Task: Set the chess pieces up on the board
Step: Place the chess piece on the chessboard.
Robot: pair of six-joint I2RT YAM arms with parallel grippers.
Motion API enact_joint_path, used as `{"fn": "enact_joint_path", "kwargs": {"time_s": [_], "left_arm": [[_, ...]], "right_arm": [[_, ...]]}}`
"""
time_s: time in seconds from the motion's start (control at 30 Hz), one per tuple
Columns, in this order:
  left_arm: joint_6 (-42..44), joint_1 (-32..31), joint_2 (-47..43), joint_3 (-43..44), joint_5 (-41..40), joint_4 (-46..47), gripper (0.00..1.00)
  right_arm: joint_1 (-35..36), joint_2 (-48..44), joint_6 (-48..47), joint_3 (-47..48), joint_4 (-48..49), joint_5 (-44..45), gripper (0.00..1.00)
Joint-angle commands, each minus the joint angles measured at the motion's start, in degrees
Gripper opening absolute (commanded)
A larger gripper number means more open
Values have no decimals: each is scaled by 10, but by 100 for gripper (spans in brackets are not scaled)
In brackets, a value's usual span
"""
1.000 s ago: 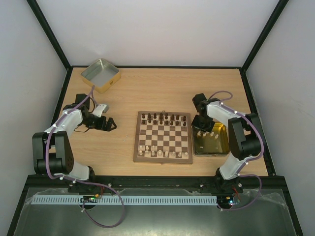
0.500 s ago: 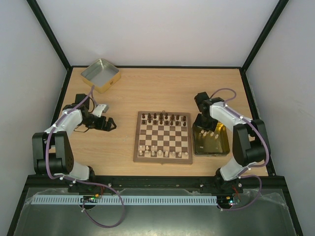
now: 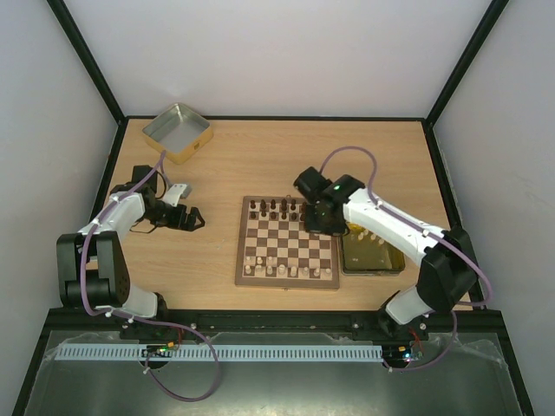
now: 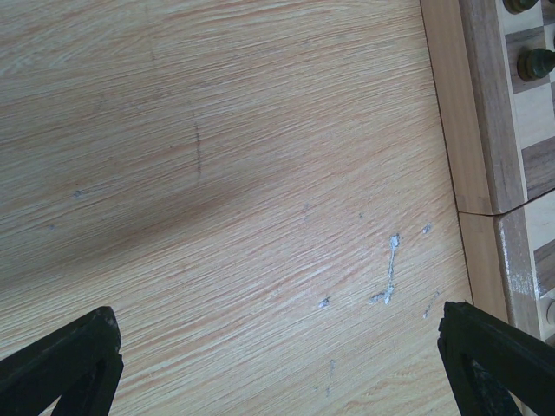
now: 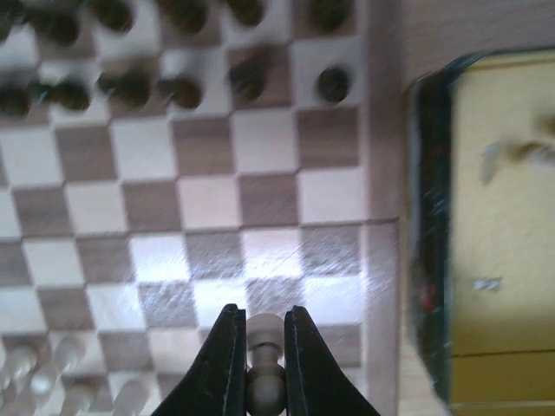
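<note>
The board [image 3: 287, 243] lies mid-table, dark chess pieces [image 3: 276, 208] in its far rows, pale ones [image 3: 269, 265] in its near rows. My right gripper [image 3: 319, 218] hangs over the board's far right part, shut on a pale cream pawn [image 5: 265, 332], held above the squares in the right wrist view [image 5: 263, 325]. The board [image 5: 208, 225] fills that view, dark pieces [image 5: 180, 89] at the top. My left gripper [image 3: 192, 220] hangs open above the table left of the board; its fingertips [image 4: 61, 364] stand wide apart over bare wood, the board's edge [image 4: 486, 113] at right.
A yellow-lined tin tray [image 3: 373, 247] with pale pieces sits right of the board, also showing in the right wrist view [image 5: 494, 234]. A second metal tin [image 3: 176, 132] stands at the far left corner. Black frame posts edge the table.
My right arm has swung left from over the yellow tray to over the board's far right part, carrying a pale pawn. The left arm has not moved.
</note>
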Motion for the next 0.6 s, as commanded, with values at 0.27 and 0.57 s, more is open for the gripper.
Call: {"fn": "enact_joint_path", "kwargs": {"time_s": [0.27,0.57], "left_arm": [[3,4,-11,12,4,-10,99],[5,10,-13,12,6,-11,99]], "right_arm": [[141,97,71,31,26,-38,5],[152,157,57,60,43,-56,5]]}}
